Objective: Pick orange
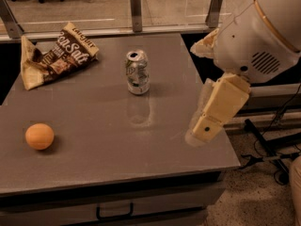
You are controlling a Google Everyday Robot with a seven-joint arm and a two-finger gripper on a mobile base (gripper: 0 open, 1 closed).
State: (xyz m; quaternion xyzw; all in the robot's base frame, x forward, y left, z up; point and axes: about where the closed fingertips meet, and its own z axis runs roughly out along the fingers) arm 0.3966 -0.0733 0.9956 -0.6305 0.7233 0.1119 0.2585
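Note:
The orange (39,136) is a small round matte fruit lying on the grey table (108,149) near its front left corner. My arm comes in from the upper right, with its big white joint (261,36) above the table's right side. The cream end of the arm with the gripper (203,130) hangs over the table's right edge, far to the right of the orange and well apart from it. Nothing shows in the gripper.
A silver drinks can (138,72) stands upright at the table's middle back. A crumpled brown chip bag (54,55) lies at the back left. A glass rail with metal posts (136,4) runs behind the table. Cables (270,149) lie on the floor at right.

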